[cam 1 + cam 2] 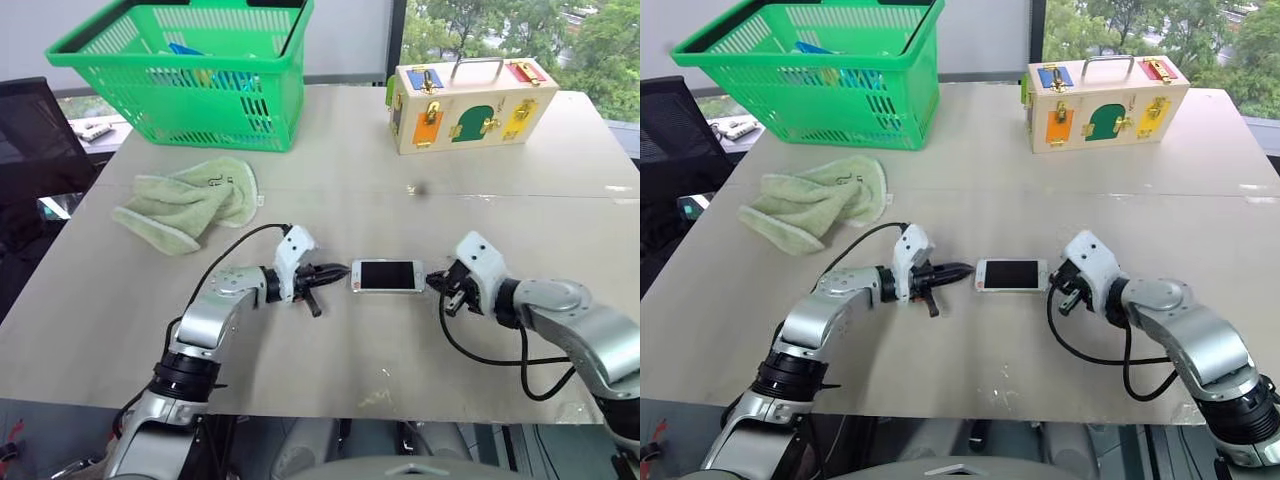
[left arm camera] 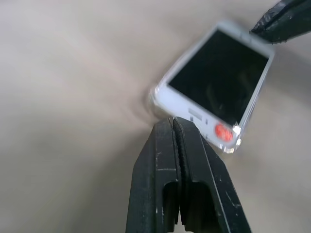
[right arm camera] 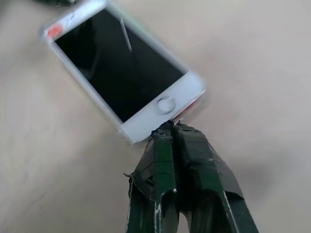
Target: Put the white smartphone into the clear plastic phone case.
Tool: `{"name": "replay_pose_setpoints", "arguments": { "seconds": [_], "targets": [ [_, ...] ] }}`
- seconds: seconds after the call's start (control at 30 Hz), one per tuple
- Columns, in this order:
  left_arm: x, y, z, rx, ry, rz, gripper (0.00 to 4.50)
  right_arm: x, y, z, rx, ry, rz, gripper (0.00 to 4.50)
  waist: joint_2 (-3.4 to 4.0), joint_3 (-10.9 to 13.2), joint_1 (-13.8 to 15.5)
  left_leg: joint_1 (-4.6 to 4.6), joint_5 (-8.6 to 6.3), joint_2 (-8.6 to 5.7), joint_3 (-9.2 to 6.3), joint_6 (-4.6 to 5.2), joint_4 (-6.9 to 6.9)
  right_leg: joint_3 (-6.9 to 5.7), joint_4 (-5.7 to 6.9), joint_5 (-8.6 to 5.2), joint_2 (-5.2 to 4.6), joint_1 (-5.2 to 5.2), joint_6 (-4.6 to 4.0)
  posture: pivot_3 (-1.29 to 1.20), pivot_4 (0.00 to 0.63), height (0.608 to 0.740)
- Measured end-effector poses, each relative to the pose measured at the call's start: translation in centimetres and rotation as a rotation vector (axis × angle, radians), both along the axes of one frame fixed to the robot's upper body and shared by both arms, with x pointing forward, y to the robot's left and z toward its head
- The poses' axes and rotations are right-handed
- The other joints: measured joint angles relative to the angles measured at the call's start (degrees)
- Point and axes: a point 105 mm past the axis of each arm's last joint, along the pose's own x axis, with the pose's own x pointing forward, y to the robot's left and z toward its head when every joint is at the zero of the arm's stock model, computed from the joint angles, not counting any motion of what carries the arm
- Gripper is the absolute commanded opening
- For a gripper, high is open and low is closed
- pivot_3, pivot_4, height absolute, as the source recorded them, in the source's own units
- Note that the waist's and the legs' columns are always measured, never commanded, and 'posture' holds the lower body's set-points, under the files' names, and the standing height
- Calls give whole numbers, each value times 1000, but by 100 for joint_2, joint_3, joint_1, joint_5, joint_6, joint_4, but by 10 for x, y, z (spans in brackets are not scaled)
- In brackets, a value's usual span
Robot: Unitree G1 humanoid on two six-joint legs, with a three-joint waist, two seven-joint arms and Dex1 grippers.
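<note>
Your left gripper point(image 1: 335, 270) and right gripper point(image 1: 436, 281), both pressed together on nothing, bracket the white smartphone point(image 1: 387, 275) lying flat on the matte table point(image 1: 330, 190). A clear rim hugs its glossy glass edges, so it looks seated in the case; press to confirm. Beyond lie a fluffy towel point(image 1: 185, 205), a meshed green basket point(image 1: 185, 70) and a wooden latch box point(image 1: 470, 103).

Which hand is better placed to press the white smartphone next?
Neither clearly: the shut left hand and shut right hand each sit at opposite ends of the flat white smartphone.

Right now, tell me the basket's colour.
Green; the basket shows best in the left eye view.
</note>
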Motion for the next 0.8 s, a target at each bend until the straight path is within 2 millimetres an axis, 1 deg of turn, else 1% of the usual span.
{"name": "replay_pose_setpoints", "arguments": {
  "seconds": [0.07,0.1,0.17,0.33,0.43,0.5,0.6,0.8],
  "targets": [
    [-4,-3,9,-49,-3,-39,37,4,-5,15,100,-15,-37,0,0,0,-3,-1,0,0,1,1,3,0,0,0,0,0,0,0,150,740],
    [-7,-6,14,-64,-11,-66,37,4,-6,20,123,-20,-41,0,0,0,-4,-1,0,0,1,1,4,0,0,0,0,0,0,0,150,740],
    [-11,-10,17,-68,-18,-94,37,5,-5,24,154,-18,-39,0,1,0,-5,-1,1,0,1,2,4,0,0,1,0,1,-1,0,150,740],
    [-15,-23,6,-28,21,-128,37,7,12,28,180,-7,0,0,1,0,-11,0,11,0,2,19,7,1,9,1,0,0,-2,0,150,740],
    [-13,-24,-2,10,36,-120,37,11,21,21,181,41,13,0,1,0,-15,0,11,0,2,20,11,2,12,1,1,0,-3,0,150,740],
    [-13,-26,-6,28,33,-122,37,15,31,9,191,122,13,0,1,0,-17,0,12,0,2,20,15,2,14,2,1,-1,-4,0,150,740],
    [-12,-28,-6,34,21,-125,37,16,35,-8,164,223,-4,0,2,0,0,-1,12,-1,2,19,18,2,15,2,1,-1,-4,0,150,740],
    [-11,-29,-7,48,10,-118,37,20,37,-10,169,290,-28,0,2,-6,-4,8,10,-1,2,20,30,3,25,2,1,9,-4,0,150,740]
  ]
}}
